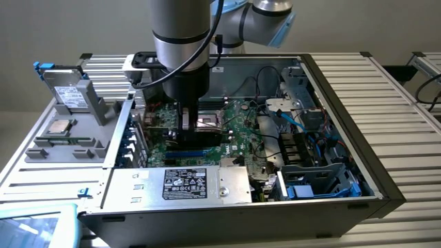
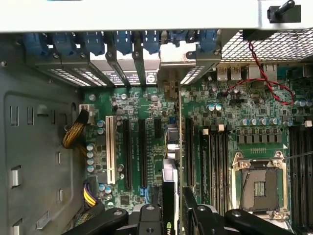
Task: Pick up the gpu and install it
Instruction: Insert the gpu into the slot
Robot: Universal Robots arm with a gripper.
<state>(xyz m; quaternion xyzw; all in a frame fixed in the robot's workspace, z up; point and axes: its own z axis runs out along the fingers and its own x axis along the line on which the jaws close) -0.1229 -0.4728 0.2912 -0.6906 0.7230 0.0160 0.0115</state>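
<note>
The gpu (image 2: 170, 161) is seen edge-on in the wrist view. It stands upright over the green motherboard (image 2: 244, 112), between the long black expansion slots (image 2: 143, 152) and the memory slots (image 2: 215, 161). Its far end reaches toward the slot openings at the case's rear wall (image 2: 168, 85). My gripper (image 2: 169, 218) is shut on it, with a black finger (image 2: 146, 215) on either side of the card. In the exterior view my gripper (image 1: 189, 121) is down inside the open computer case (image 1: 344, 103), just to the exterior view's left of the CPU socket (image 1: 206, 123).
Blue slot clips (image 2: 122, 41) line the rear wall. A white slot (image 2: 110, 152) and a bundle of yellow wires (image 2: 73, 134) lie beside the slots. The power supply (image 1: 186, 186), drive cage (image 1: 324, 181) and cables (image 1: 289, 121) crowd the case. A silver drive (image 1: 69, 95) stands outside it.
</note>
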